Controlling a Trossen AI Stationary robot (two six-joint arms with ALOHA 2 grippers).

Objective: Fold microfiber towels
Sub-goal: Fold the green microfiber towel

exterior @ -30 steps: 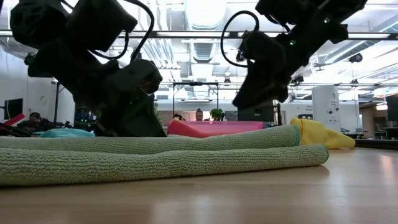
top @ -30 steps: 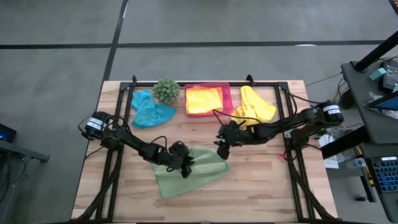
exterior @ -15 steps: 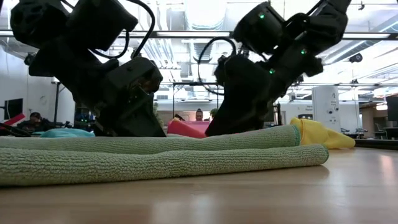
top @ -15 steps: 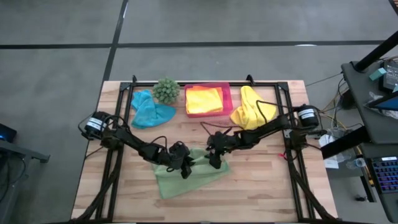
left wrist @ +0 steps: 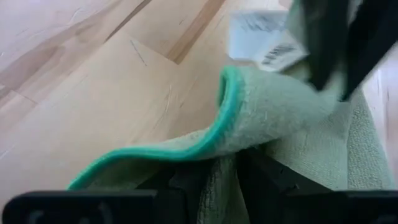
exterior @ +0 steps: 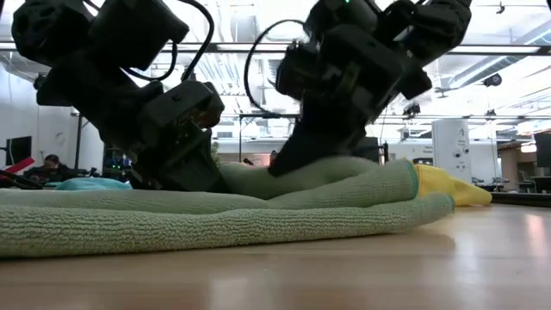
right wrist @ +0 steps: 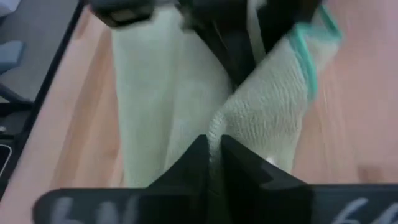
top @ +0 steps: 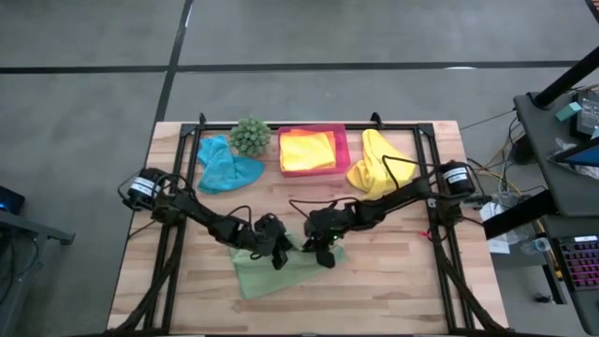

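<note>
Two grippers meet over the light green towel (top: 281, 270) near the desk's (top: 393, 290) front edge. Left gripper (top: 277, 255) pins one fold, jaws pinching it; right gripper (top: 323, 251) has its jaws pressed together on a lifted fold of that towel.

Green towel (exterior: 215, 220) nubby matt terry cloth (teal-stitched hem); table (top: 393, 281) smooth wood.

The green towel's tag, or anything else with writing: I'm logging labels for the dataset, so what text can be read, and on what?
White care tag on the green towel: dark print shows, but it is too blurred to read.
Nothing else in any view carries readable words, numbers or signs.
</note>
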